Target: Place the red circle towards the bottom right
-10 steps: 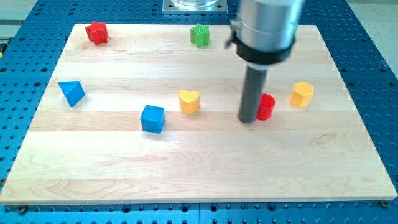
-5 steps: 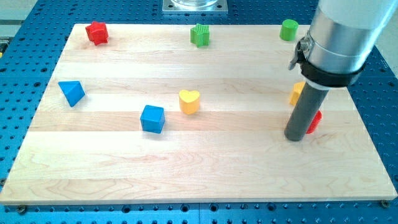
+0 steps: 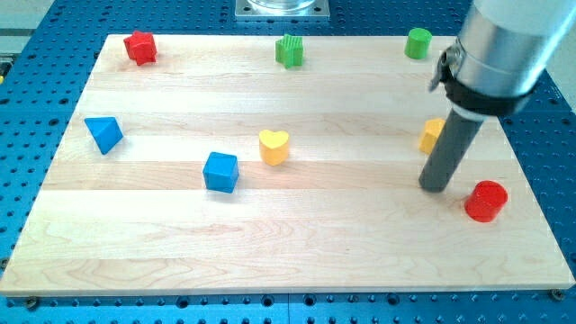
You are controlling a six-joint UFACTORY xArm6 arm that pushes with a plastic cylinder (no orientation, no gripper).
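Note:
The red circle (image 3: 486,201), a short red cylinder, stands on the wooden board (image 3: 288,252) near its right edge, low in the view. My tip (image 3: 437,187) rests on the board just to the upper left of the red circle, with a small gap between them. A yellow block (image 3: 432,135) sits right behind the rod, partly hidden by it.
A yellow heart (image 3: 274,146) and a blue cube (image 3: 220,172) lie mid-board. A blue triangle (image 3: 104,133) is at the left. Along the top edge are a red star-like block (image 3: 139,46), a green block (image 3: 289,50) and a green cylinder (image 3: 418,42).
My tip swept right and down the view, pushing the red circle from mid-board to near the lower right. The circle now sits clear of the tip.

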